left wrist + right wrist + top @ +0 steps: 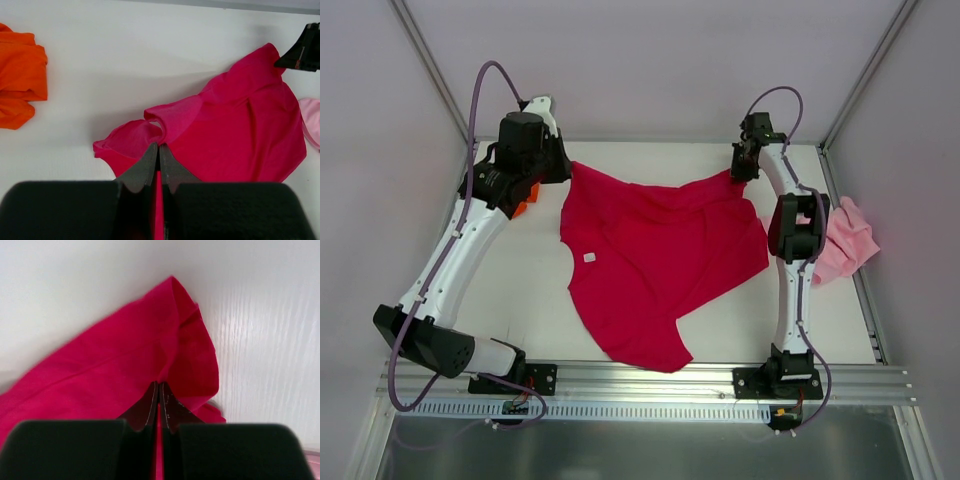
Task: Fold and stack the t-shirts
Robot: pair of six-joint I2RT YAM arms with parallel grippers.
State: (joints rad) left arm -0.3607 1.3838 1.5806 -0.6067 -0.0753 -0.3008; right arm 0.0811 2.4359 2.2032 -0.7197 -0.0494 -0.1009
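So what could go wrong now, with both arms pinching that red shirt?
The left fingers and right fingers each pinch only a thin edge of the red shirt, so it might slip free. The shirt lies creased, so a fold could come out crooked. The pink shirt lies at the table edge beside the right arm, which might knock it off.

Left claw [159, 151]: pinched on crimson t-shirt [240, 135]
Crimson t-shirt: rumpled across desk [150, 55]
Orange t-shirt [20, 80]: bunched, well apart
Pink t-shirt [312, 117]: beside the crimson
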